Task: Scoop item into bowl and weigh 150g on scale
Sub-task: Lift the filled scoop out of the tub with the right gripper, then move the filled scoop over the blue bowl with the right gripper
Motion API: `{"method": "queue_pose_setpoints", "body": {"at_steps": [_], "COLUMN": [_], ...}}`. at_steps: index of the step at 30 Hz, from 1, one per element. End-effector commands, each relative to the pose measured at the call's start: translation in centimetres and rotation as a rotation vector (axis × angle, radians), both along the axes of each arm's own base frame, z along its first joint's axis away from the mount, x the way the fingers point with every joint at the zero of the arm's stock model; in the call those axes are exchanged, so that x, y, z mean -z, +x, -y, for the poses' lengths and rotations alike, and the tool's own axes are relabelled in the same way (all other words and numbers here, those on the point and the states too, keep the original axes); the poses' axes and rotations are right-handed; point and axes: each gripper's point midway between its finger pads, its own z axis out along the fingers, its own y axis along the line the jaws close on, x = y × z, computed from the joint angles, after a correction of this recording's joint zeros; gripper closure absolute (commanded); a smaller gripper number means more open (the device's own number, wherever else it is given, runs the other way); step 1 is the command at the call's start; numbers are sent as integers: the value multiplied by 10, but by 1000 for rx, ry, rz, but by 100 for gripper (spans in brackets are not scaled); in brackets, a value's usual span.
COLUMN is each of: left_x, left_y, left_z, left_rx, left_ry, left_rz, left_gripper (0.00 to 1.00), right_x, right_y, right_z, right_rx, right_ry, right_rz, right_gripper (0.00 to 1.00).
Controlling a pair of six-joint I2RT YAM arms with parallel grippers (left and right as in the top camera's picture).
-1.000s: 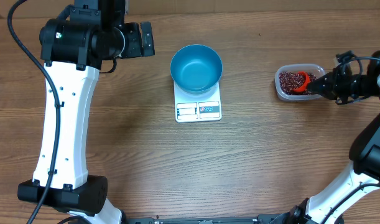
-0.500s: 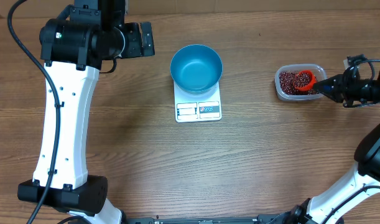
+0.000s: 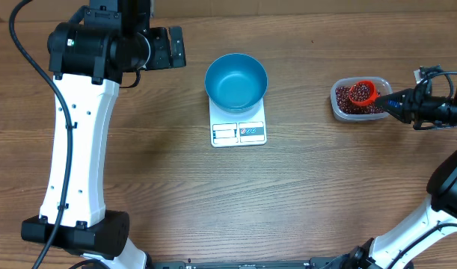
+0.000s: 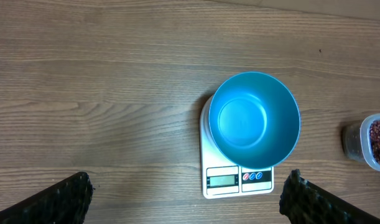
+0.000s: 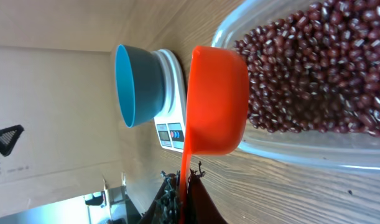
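"What's the left arm (image 3: 75,149) like?"

"Long white shell dotted with small dark screw holes, black joint housings at each end, a black cable (image 3: 13,30) looping alongside. Its fingers (image 4: 59,199) are black and rough-textured."

"And the right arm (image 3: 437,110)?"

"Black just behind the jaws, thin cables (image 3: 430,72) curling over it, white shell farther back."

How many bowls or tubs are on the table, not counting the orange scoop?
2. A blue bowl sits on the white scale mid-table; a clear plastic tub of red-brown beans stands at the right. The big left arm could hide more.
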Motion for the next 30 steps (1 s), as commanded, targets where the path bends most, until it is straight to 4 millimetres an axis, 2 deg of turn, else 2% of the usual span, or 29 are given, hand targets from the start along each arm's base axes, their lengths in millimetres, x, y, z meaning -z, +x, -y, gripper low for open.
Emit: {"method": "queue_pose_setpoints", "body": {"at_steps": [1, 8, 16, 19, 25, 30], "left_x": [-8, -8, -8, -8, -8, -8], "left_y": [-3, -3, -3, -3, -3, -3], "left_z": [1, 1, 1, 1, 1, 1], "left_rx": [16, 16, 16, 16, 16, 16], "left_ry": [-5, -5, -5, -5, -5, -5], "left_rz": [22, 22, 22, 22, 22, 22], "left_gripper": [0, 0, 0, 0, 0, 0], "right_x": [-9, -23, -52, -62, -67, -68], "right_y": [3, 15, 33, 39, 44, 40], "right_z": [-10, -49, -115, -146, -200, -227], "right_rx": [-17, -120, -258, -308, -385, -432], "right_ry": [49, 37, 24, 29, 31, 37], "right_rz": [35, 55, 87, 104, 112, 112], "right_gripper": [96, 96, 96, 96, 96, 96]}}
